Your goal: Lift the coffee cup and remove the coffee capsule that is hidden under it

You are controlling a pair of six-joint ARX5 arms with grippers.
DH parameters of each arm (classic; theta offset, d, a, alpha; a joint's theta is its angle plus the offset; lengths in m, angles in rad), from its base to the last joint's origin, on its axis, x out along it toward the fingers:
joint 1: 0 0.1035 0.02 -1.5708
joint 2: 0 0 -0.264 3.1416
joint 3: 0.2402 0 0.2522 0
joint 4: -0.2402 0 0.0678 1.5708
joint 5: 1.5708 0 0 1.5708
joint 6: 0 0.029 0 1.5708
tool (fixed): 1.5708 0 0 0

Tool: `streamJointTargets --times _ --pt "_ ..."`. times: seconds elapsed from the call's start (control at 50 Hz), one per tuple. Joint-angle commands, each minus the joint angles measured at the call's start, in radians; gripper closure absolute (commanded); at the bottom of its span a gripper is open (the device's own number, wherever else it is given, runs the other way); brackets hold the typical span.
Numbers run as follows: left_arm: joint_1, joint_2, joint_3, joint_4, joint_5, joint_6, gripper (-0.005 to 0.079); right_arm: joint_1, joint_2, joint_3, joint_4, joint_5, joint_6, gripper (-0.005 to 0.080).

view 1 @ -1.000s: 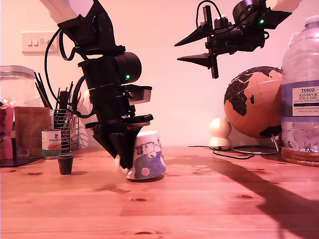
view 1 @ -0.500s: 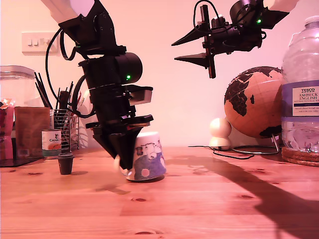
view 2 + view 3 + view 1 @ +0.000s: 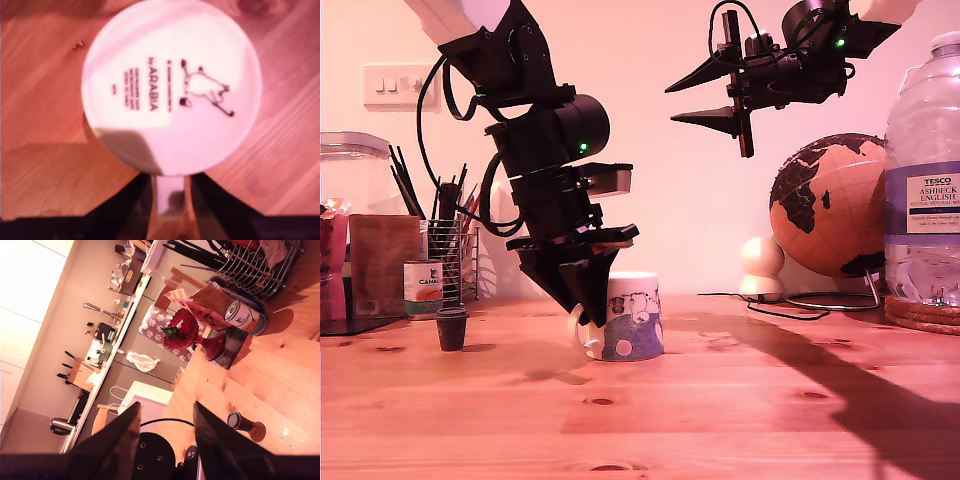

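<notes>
Looking at the exterior view, you see the coffee cup (image 3: 632, 318) standing upside down and flat on the wooden surface (image 3: 720, 400), near the middle, its loop handle (image 3: 579, 330) turned toward the exterior view's left. My first gripper (image 3: 586, 300) reaches down from above at that handle side. In the first wrist view the cup's white base (image 3: 172, 85), printed with ARABIA and a small cartoon figure, faces the camera, and the handle (image 3: 170, 197) sits between the two dark fingers (image 3: 120, 202); you cannot tell from these pictures whether they press on it or stand a little off.

The coffee capsule (image 3: 451, 327) stands in the open on the surface, well apart from the cup toward the exterior view's left, just in front of a small labelled tin can (image 3: 422, 287) and a wire rack (image 3: 455, 260).

My second gripper (image 3: 715, 95) hangs high in the air toward the exterior view's right, jaws spread and holding nothing. Beyond it stand a globe (image 3: 830, 205) and a large water bottle (image 3: 923, 180)
</notes>
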Motion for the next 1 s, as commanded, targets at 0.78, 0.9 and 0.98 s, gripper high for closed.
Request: streamJointTargets --times 0.78,0.9,0.98 --pt "0.034 -0.197 0.067 -0.066 0.108 -0.016 0.0761 0.013 -0.032 -0.009 -0.431 0.161 -0.469 0.0763" --pt "0.047 -0.214 0.067 0.01 0.111 -0.027 0.0762 0.03 -0.069 -0.009 -0.523 0.36 -0.603 0.0763" --pt "0.051 -0.225 0.067 0.061 0.121 -0.044 0.0762 0.039 -0.101 -0.009 -0.52 0.494 -0.639 0.0763"
